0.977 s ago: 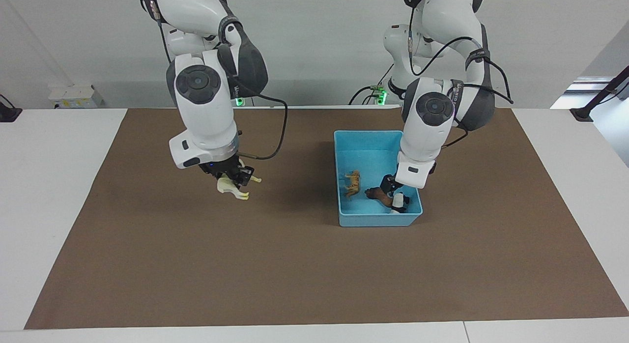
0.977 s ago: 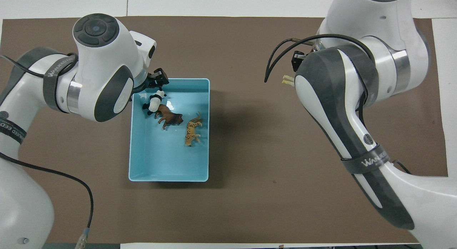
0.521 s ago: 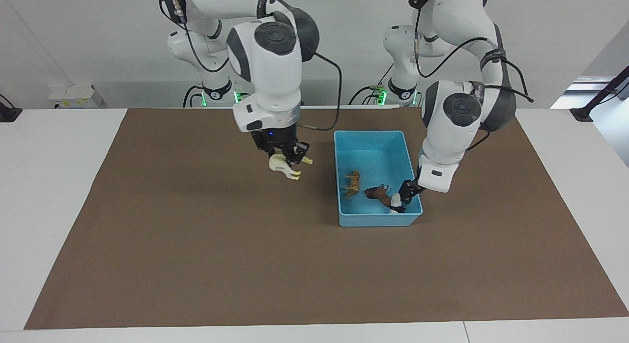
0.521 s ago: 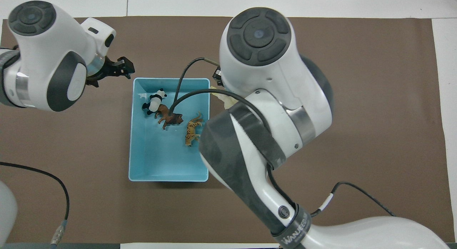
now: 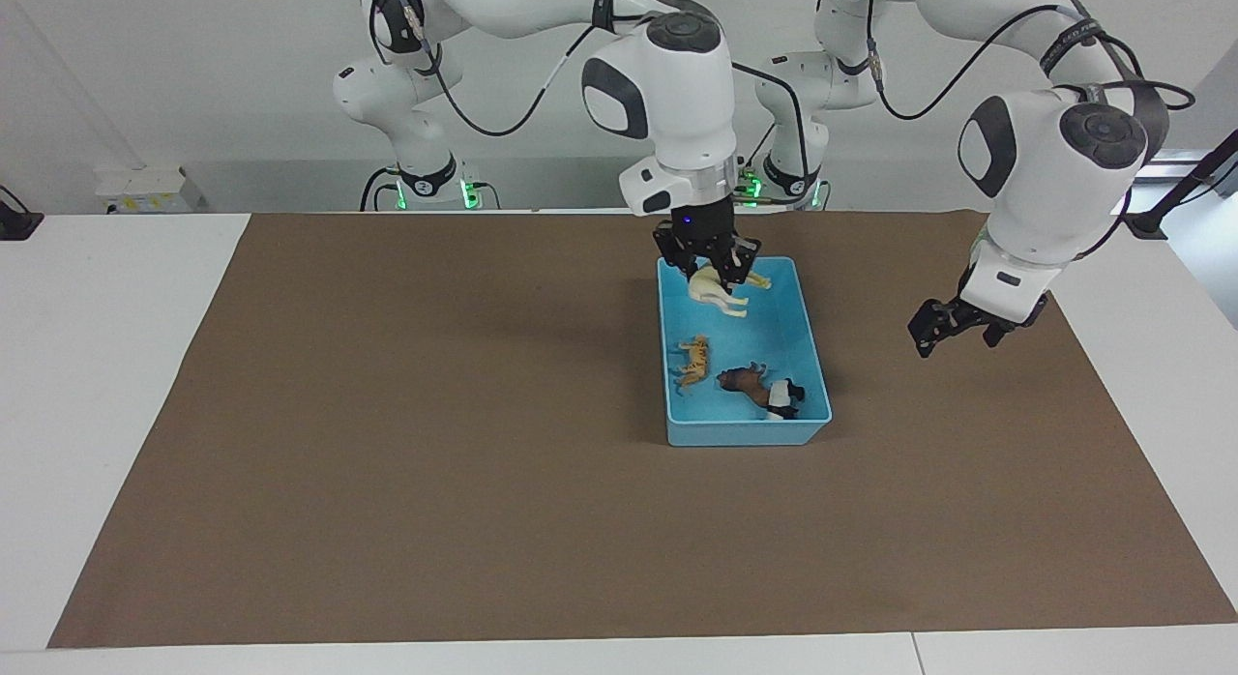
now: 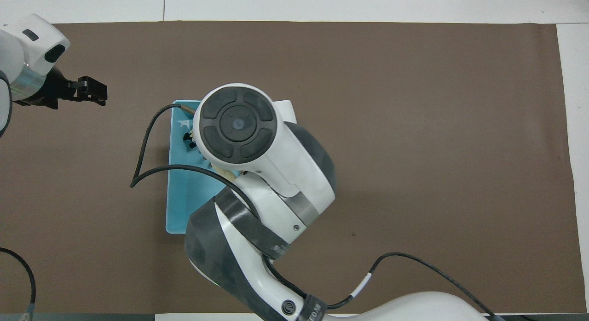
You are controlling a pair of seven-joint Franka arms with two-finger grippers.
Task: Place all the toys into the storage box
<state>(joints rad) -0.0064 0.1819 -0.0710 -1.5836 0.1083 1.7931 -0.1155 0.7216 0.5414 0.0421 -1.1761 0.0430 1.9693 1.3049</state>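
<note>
Three toys already lie low in the storage box (image 5: 810, 351) at frame centre-right — tiger (image 5: 692, 358), lion (image 5: 745, 380), panda (image 5: 786, 396); we see the right gripper (image 5: 717, 265) clamped on the horse (image 5: 718, 289), hanging directly over the box's upper end; left gripper (image 5: 954, 325) spread wide, empty, frame right.

overhead | right arm (image 6: 257, 174) hides storage box (image 6: 177, 206) contents

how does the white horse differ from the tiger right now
The cream-white plastic horse figurine hangs in the right gripper, above the light blue plastic storage box; the orange striped tiger figurine rests on the box floor. The horse is larger than the tiger. Both are small toy animals.
</note>
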